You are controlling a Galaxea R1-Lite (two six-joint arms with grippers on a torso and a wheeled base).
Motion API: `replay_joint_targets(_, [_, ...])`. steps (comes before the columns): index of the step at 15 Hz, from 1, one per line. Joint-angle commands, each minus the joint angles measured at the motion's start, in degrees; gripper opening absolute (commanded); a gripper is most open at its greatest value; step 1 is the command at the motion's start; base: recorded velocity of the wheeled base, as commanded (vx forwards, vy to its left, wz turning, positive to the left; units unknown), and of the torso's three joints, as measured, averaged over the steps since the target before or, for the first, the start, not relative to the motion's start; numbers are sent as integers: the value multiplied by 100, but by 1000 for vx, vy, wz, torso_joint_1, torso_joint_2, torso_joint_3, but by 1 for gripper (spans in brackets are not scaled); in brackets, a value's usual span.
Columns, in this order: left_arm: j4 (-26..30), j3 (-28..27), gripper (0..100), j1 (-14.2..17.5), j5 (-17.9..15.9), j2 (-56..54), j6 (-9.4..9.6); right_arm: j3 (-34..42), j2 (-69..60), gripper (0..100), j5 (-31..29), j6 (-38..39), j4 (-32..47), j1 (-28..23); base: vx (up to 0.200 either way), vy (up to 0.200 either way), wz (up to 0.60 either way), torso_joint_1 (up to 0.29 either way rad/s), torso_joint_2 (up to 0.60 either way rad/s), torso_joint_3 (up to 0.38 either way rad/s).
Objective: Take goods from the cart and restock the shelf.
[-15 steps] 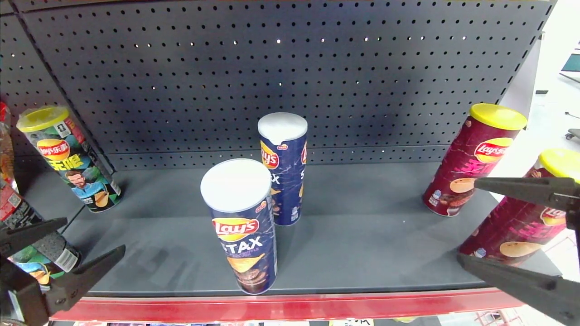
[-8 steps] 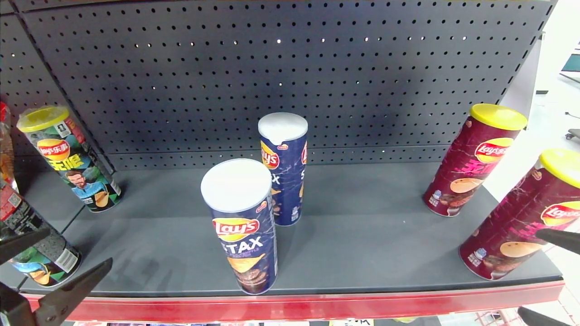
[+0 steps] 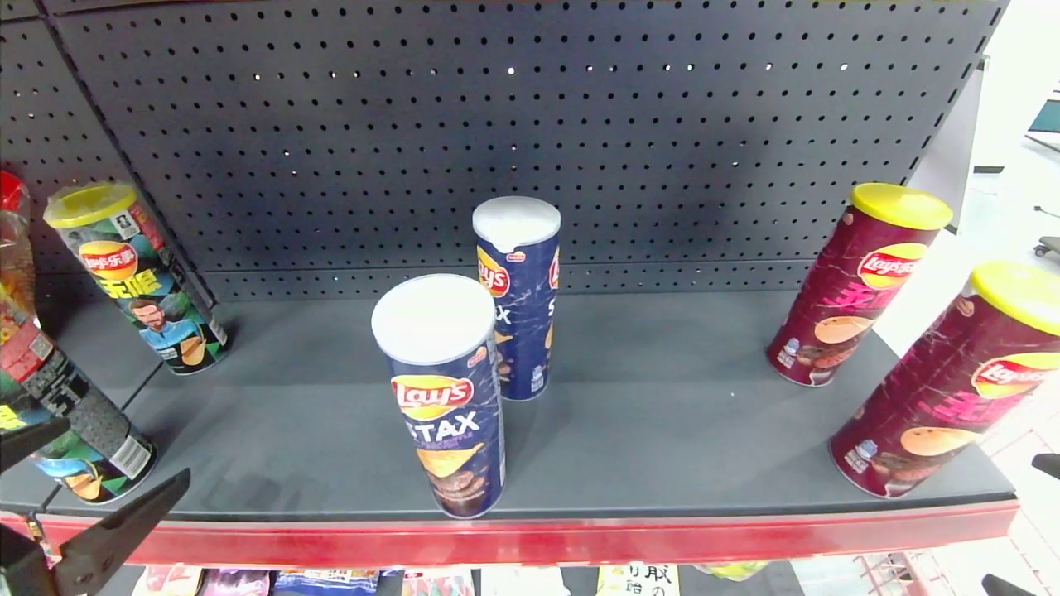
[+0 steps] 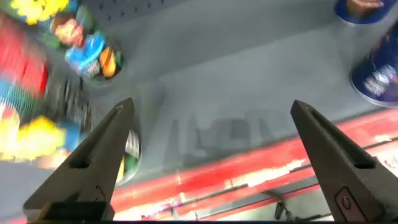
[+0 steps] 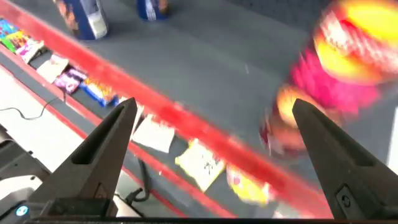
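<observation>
Two blue chip cans stand mid-shelf, one at the front (image 3: 443,397) and one behind it (image 3: 517,298). On the shelf's right end are two maroon cans with yellow lids, the nearer (image 3: 952,389) by the front corner, the other (image 3: 857,281) farther back. My left gripper (image 3: 124,451) is open and empty at the lower left, just off the shelf's red front edge (image 3: 530,538). My right gripper (image 3: 1012,521) is open and empty below the right corner, apart from the near maroon can (image 5: 348,68). Both wrist views show spread fingers, left (image 4: 212,106) and right (image 5: 214,102).
Green yellow-lidded cans stand at the left, one at the back (image 3: 137,277) and one near the front (image 3: 74,414) beside my left gripper. A perforated dark panel (image 3: 530,124) backs the shelf. Packets (image 5: 81,81) lie on a lower shelf. Bare grey board (image 3: 662,414) lies between blue and maroon cans.
Both grippers have drawn back and down from the shelf; the right one has left the near maroon can and sunk to the frame's corner. The head camera has shifted slightly.
</observation>
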Motion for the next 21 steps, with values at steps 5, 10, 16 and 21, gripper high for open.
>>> replay_joint_targets(5, [-24, 19, 100, 0, -46, -93, 43, 180, -137, 100, 11, 5, 1, -97, 0, 40, 0, 5, 1, 1])
replay_joint_targets(10, [-24, 134, 100, 0, -55, -277, 43, 251, -146, 100, 11, 5, 1, -97, 0, 200, 0, 7, 1, 3])
replay_joint_targets(16, [-15, 230, 100, 0, -64, -409, 61, 295, -198, 100, 2, 5, 9, -97, 0, 100, 0, 2, 0, 1])
replay_joint_targets(21, [-6, 239, 100, -141, -890, -330, 808, 426, -286, 100, -77, 5, 1, -176, 0, 0, 0, 0, 0, 0])
